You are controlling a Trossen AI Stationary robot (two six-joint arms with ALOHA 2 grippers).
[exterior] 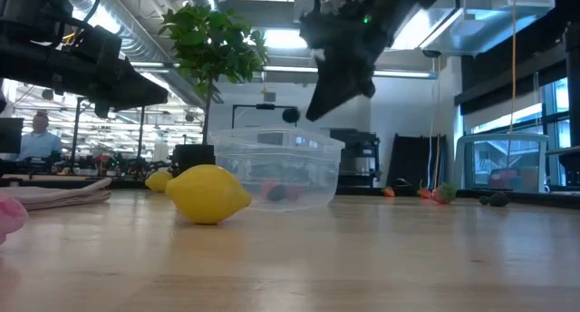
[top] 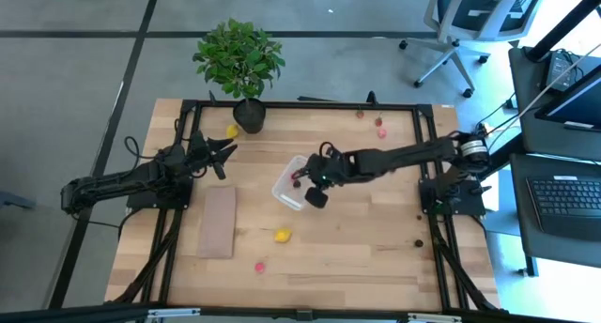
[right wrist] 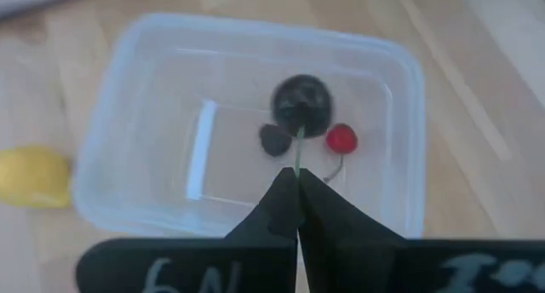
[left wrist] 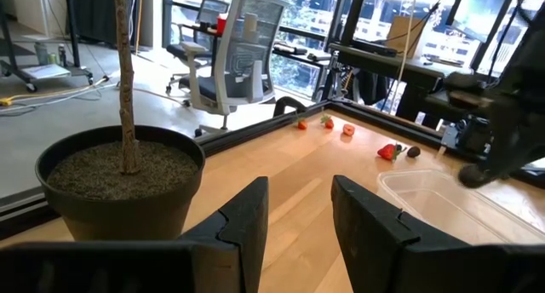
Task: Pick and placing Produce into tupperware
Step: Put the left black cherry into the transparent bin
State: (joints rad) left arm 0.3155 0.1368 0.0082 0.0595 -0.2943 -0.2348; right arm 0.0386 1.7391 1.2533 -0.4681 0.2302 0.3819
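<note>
The clear tub [top: 289,190] stands mid-table, with a small dark piece [right wrist: 275,140] and a red cherry [right wrist: 341,140] on its floor. My right gripper [right wrist: 298,175] hovers over the tub [right wrist: 153,89], shut on the stem of a dark round fruit [right wrist: 300,104]. My left gripper [left wrist: 298,233] is open and empty near the plant pot [left wrist: 119,182], at the left [top: 221,159]. A yellow lemon [top: 282,235] and a pink piece [top: 260,266] lie on the table near the front. My right gripper pinches the thin green stem [right wrist: 298,152] of the dark fruit between its two fingertips, coming from above and slanting down. The fruit hangs at the stem's end, clear above the tub's floor. It also shows in the low view [exterior: 290,115], above the tub's rim.
A tan cloth [top: 218,222] lies left of the tub. A second yellow piece [top: 232,130] lies by the potted plant [top: 239,60]. Red pieces [top: 380,130] lie at the far right, and dark pieces [top: 419,242] near the right edge.
</note>
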